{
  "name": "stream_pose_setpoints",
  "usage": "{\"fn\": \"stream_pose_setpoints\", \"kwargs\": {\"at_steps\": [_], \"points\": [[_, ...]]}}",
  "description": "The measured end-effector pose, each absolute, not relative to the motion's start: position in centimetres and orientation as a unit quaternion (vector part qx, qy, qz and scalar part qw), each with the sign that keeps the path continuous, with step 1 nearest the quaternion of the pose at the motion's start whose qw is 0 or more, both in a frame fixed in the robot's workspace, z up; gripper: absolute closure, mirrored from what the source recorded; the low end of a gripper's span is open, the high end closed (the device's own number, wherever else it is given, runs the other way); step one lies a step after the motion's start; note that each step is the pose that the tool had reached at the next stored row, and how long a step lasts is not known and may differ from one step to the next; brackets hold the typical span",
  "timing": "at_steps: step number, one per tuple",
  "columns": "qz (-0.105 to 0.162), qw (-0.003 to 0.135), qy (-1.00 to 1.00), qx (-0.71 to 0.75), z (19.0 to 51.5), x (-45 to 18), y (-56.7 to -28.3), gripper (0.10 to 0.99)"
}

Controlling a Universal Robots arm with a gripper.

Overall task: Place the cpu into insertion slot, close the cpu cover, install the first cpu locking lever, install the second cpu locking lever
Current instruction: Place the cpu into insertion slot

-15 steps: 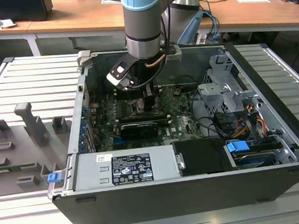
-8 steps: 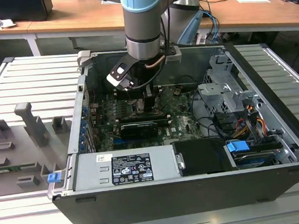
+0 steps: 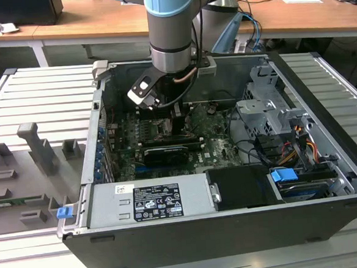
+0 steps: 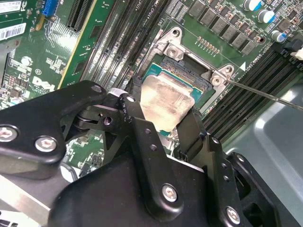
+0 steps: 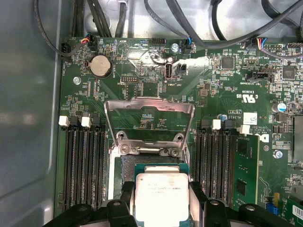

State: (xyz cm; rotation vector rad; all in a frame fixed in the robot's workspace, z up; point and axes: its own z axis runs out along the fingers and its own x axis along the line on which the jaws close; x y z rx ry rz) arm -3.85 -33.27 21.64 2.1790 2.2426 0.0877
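- Gripping the small flat square cpu (image 4: 165, 101), with its pale silvery metal face, the black two-fingered gripper (image 4: 163, 113) pinches two opposite edges. Its jaws are closed just to the chip's width.
- In both wrist views the cpu (image 5: 161, 198) hangs over the insertion slot (image 5: 127, 165), a dark square socket with a grey metal rim set in the green circuit board (image 5: 142, 71). A strip of dark socket floor shows uncovered past the chip's far edge, so it is probably not seated. Contact cannot be told.
- The cpu cover (image 5: 150, 102), a thin grey metal frame plate, stands swung up off the socket, with board visible through its cut-out centre.
- A thin steel lever rod (image 4: 265, 93) runs outward from one corner of the rim, clear of the opening.
- In the exterior view the arm reaches down into the open dark grey computer case (image 3: 234, 234).
- Doing this step well calls for a level chip with its edges squared to the rim. It should descend straight, without sliding or pressing, because socket contacts likely bend easily.
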Motion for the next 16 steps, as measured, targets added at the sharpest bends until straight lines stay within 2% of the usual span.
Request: {"fn": "stream_pose_setpoints", "kwargs": {"at_steps": [16], "points": [[0.028, 0.007, 0.712, 0.702, 20.84, -3.91, -32.82, 0.545]]}}
